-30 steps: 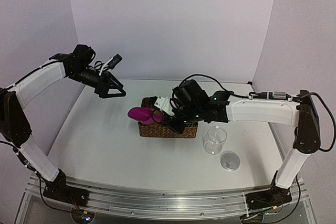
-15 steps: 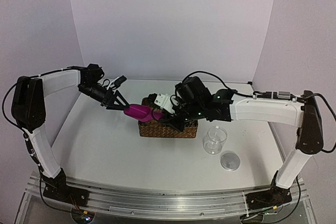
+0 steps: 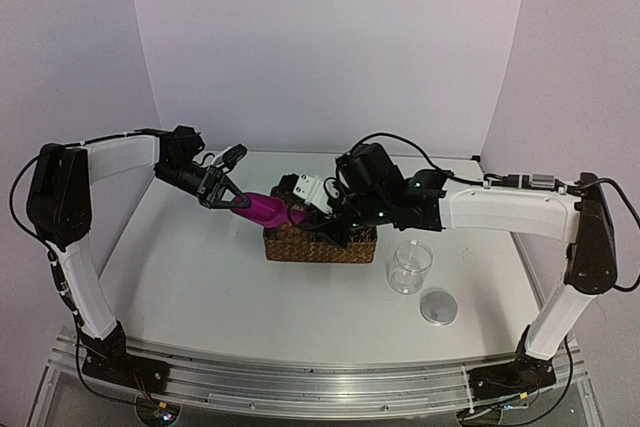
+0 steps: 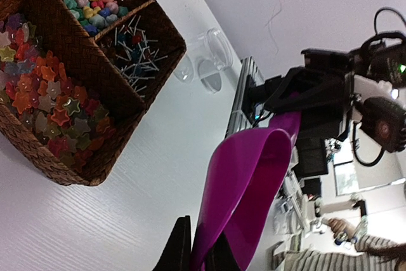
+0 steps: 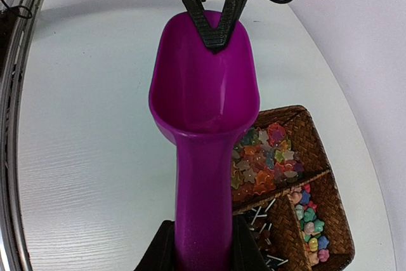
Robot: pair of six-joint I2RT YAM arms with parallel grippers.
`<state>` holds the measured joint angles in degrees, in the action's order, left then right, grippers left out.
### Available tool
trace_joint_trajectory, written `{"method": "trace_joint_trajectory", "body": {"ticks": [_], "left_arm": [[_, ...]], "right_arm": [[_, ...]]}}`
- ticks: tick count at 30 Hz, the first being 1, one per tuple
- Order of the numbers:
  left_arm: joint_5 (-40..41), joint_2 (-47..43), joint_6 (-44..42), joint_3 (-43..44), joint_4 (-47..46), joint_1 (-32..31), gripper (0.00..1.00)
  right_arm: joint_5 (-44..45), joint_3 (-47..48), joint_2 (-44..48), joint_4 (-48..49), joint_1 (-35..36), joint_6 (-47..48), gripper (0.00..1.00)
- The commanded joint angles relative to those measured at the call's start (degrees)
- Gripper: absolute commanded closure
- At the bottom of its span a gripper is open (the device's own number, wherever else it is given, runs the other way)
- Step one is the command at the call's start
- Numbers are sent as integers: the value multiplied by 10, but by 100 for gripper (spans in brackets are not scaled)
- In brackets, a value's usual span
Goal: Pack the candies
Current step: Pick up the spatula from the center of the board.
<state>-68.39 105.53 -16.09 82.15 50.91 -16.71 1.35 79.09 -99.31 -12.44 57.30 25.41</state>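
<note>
Magenta scoop (image 3: 265, 210) held in the air between two arms, above the left end of a wicker basket (image 3: 320, 247) on the white surface (image 3: 190, 267). The right claw (image 5: 202, 245) is clamped on the scoop's handle, a finger pressed to each side. The left claw (image 5: 216, 39) is pinched together on the front lip of the bowl, seen from the right wrist as a dark V over the rim. The candies (image 4: 51, 106), small star-shaped sweets, lie in the basket: reds and oranges fill the large compartment, blues, greens and pinks a smaller one, and lollipops the third. A clear cup (image 3: 409, 267) stands just right of the basket, with a round lid (image 3: 438, 306) nearer the arms' bases.
</note>
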Motion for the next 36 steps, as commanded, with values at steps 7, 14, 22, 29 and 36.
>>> {"method": "trace_joint_trajectory", "body": {"ticks": [7,14,22,29,36], "left_arm": [[-65,-12,59,-20,-30,-6,100],[-35,-20,38,-9,-14,-13,100],[-21,-17,25,-8,-6,-15,100],[-12,-12,25,-19,-9,-14,78],[37,-2,29,38,-27,7,20]], "right_arm": [[71,26,-24,0,4,-15,64],[104,88,-69,-67,4,-18,54],[103,109,-80,-95,6,-8,70],[113,108,-71,-107,6,-2,94],[193,116,-63,-146,-25,52,100]]}}
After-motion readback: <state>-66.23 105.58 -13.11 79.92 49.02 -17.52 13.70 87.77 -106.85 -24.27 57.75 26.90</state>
